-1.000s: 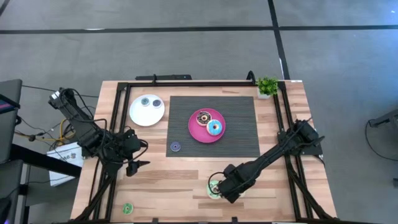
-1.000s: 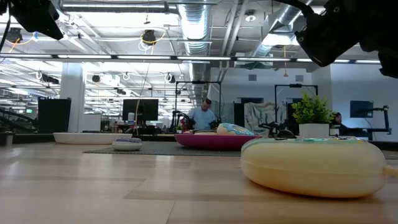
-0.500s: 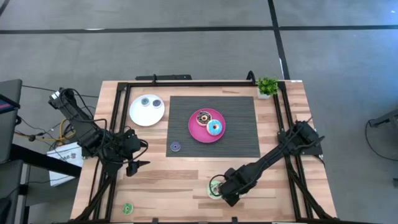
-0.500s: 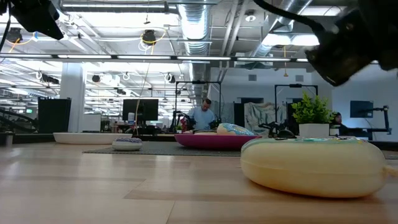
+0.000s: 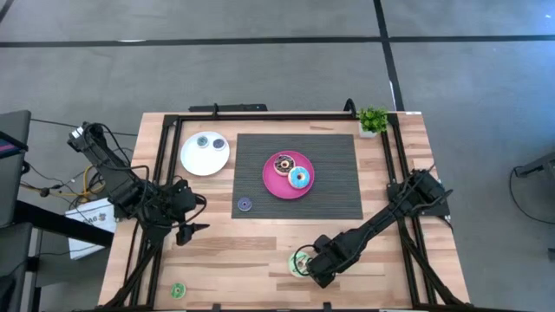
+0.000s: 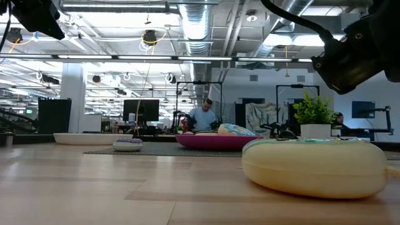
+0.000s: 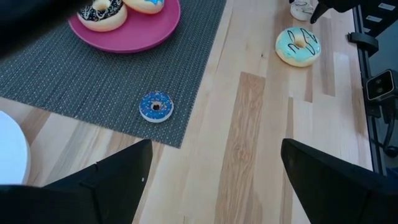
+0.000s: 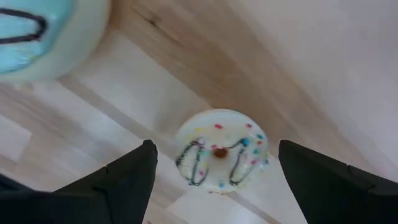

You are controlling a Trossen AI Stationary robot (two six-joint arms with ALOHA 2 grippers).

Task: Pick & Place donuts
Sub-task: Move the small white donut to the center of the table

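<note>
Risk of a wrong pick: your right claw [image 8: 214, 180] hangs over a tiny cream donut [image 8: 221, 157], with the pale green donut [image 8: 43, 37] just beside it; a sideways drift could nudge the bigger ring or close on its edge.
Risk of a slip: the tiny ring lies flat on the worktop [image 5: 260, 251], so I judge your fingers could skid off if you come down off-centre.
Right claw state: spread wide, pinching nothing, the cream ring between its fingers' line.
Right arm pose: reached low and forward, wrist tipped down.
Left claw [image 7: 211, 168]: spread, empty, waiting well apart; a tiny blue donut [image 7: 155, 106] lies ahead on the mat [image 7: 74, 81].
</note>
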